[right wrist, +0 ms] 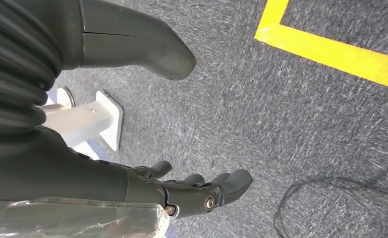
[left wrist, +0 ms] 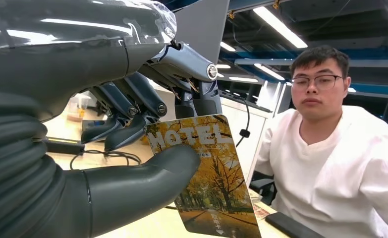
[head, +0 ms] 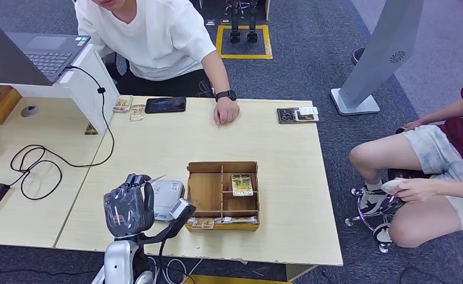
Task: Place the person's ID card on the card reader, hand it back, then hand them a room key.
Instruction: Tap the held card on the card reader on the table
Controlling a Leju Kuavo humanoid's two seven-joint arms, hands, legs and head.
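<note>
The robot's left hand (left wrist: 132,124) pinched a hotel room key card (left wrist: 206,178) between its thick thumb and darker fingers, the printed face with the word HOTEL and a picture of autumn trees turned toward the wrist camera, the card's long axis running away from the fingers. From the head view that left hand (head: 129,207) hung over the near edge of the pale wooden table (head: 288,236), just left of the white card reader (head: 167,198) and the open wooden card box (head: 223,195), where another card (head: 241,184) lay in a far compartment. The person in a white shirt (head: 152,35) sat straight across the table on the far side, one hand (head: 225,110) resting palm-down on the tabletop; the handover appeared to call for a reach forward and slightly right, away from the robot, to close the wide gap between key card and that waiting hand. The left arm was plainly the nearer one. The right hand (right wrist: 182,191) hung beside the body over grey carpet (right wrist: 281,124), fingers loosely apart and holding nothing, a yellow floor line (right wrist: 330,49) beyond it. A dark phone (head: 165,105) and a laptop (head: 45,50) lay on the far left; a second person (head: 442,165) sat to the right on a wheeled stool.
</note>
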